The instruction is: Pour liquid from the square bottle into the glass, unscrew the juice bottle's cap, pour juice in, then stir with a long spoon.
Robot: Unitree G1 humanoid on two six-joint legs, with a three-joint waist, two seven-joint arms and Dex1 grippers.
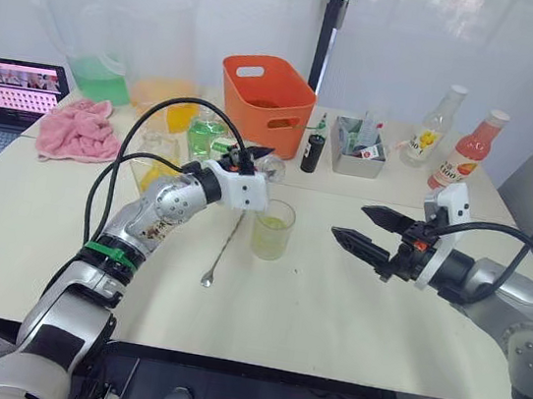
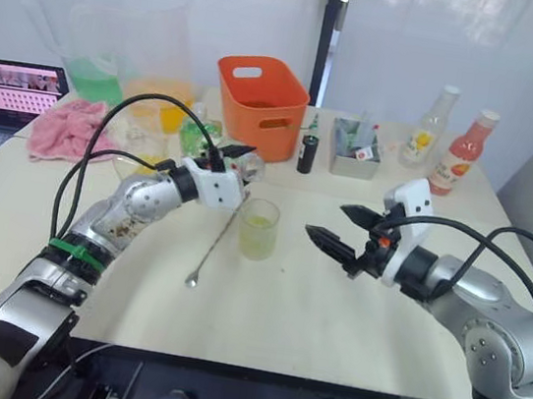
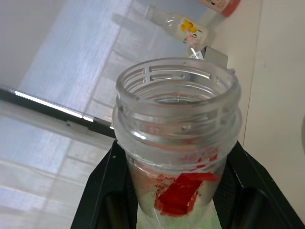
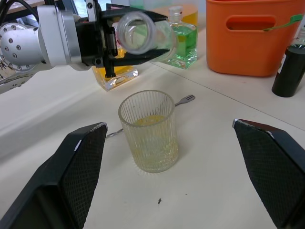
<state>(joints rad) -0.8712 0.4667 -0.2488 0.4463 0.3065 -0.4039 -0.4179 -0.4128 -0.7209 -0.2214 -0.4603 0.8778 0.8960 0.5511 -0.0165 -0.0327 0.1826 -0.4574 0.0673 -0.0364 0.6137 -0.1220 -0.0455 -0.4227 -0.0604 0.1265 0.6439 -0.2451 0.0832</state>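
L gripper (image 1: 252, 161) clamped on uncapped clear bottle (image 4: 143, 36), tipped mouth-first over the glass (image 1: 273, 229) just below/ahead, prob. for pouring. R gripper (image 1: 369, 231) spread wide, empty, beside glass. Long spoon (image 1: 222, 249) flat under L wrist.

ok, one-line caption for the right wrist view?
Open right gripper faces the glass of yellow liquid while the left gripper holds a clear open bottle tipped above it.
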